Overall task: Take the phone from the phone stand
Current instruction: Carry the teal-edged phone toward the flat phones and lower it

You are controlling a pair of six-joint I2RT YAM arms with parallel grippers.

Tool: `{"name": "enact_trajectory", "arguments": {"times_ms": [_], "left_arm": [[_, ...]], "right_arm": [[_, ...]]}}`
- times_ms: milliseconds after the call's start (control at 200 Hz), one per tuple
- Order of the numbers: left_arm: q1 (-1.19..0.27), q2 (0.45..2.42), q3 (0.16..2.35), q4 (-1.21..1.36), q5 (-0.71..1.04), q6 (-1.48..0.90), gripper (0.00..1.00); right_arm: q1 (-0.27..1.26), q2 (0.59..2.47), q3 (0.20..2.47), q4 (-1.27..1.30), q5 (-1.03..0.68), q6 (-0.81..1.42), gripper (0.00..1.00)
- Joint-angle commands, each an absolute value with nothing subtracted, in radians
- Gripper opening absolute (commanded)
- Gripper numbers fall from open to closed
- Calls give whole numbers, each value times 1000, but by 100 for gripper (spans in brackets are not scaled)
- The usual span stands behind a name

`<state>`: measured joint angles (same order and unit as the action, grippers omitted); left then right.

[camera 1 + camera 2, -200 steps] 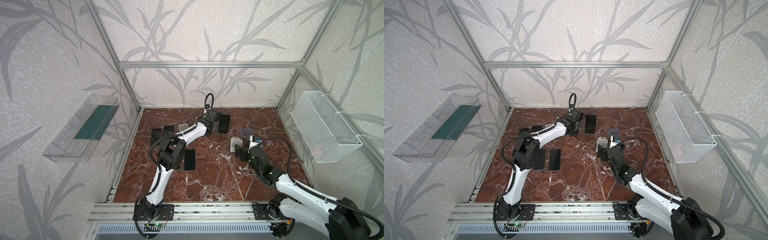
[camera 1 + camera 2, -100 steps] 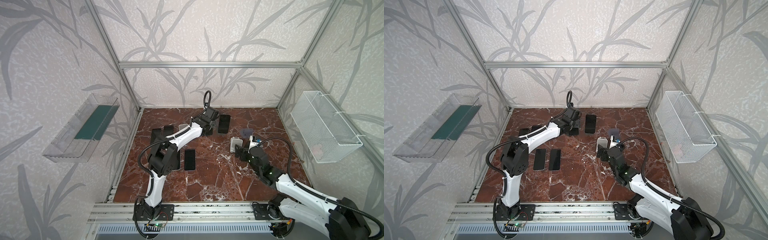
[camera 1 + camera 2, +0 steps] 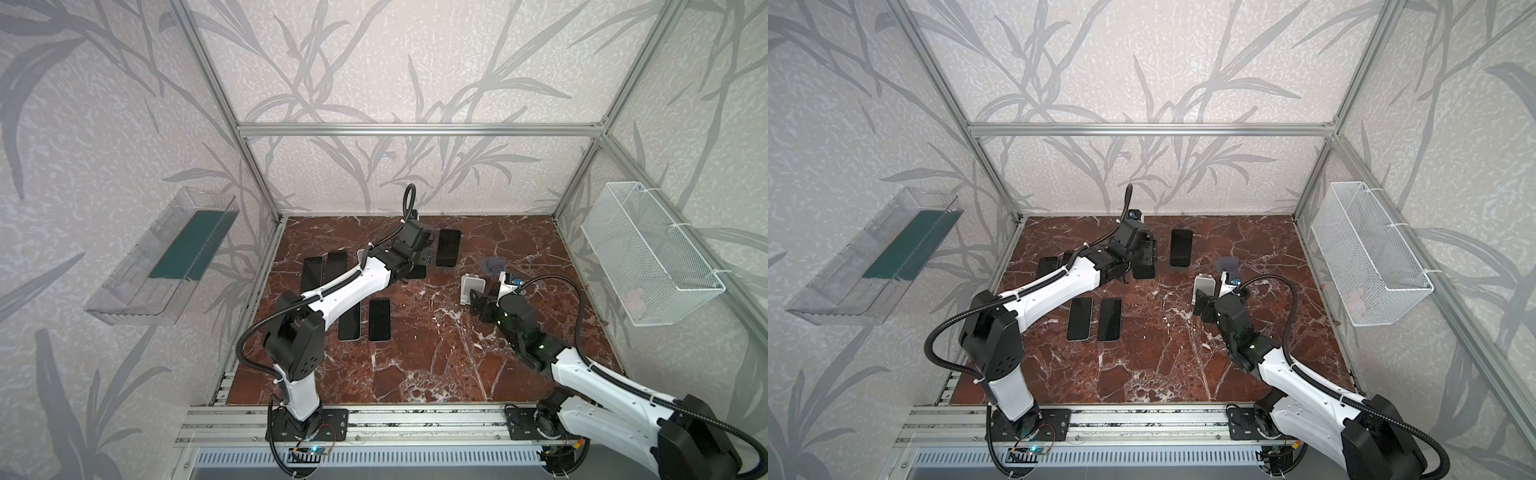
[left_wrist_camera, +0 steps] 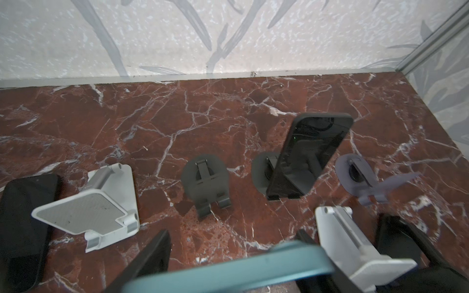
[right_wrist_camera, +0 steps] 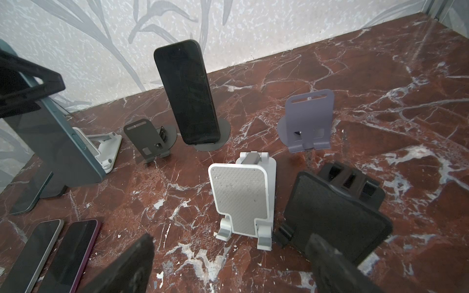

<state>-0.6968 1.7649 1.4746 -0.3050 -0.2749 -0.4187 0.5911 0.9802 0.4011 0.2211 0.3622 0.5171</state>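
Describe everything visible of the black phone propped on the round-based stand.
The phone is a black slab with rounded corners and a glossy, dark screen. It stands in portrait, leaning back on a dark grey stand with a round base, its bottom edge in the stand's lip. It sits toward the back of the marble table. Only the stand touches it.

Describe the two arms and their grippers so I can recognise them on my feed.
The left arm and right arm have white link shells and black joint housings, each with a black corrugated cable. The left gripper and right gripper are black; the right one's fingers are narrow, like the left's.
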Motion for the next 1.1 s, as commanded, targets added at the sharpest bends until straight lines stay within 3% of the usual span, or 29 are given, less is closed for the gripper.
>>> {"name": "enact_trajectory", "arguments": {"times_ms": [0,605,1095], "left_arm": [[-723,1681,1418,-299,-256,-418,53],[-784,1589,1103,-389,-81,-572,48],[-778,1706,1126,-417,-36,-568,48]], "right_arm": [[595,965,394,237,348,534,94],[594,1008,401,247,326,549,94],[595,1000,402,241,326,544,94]]}}
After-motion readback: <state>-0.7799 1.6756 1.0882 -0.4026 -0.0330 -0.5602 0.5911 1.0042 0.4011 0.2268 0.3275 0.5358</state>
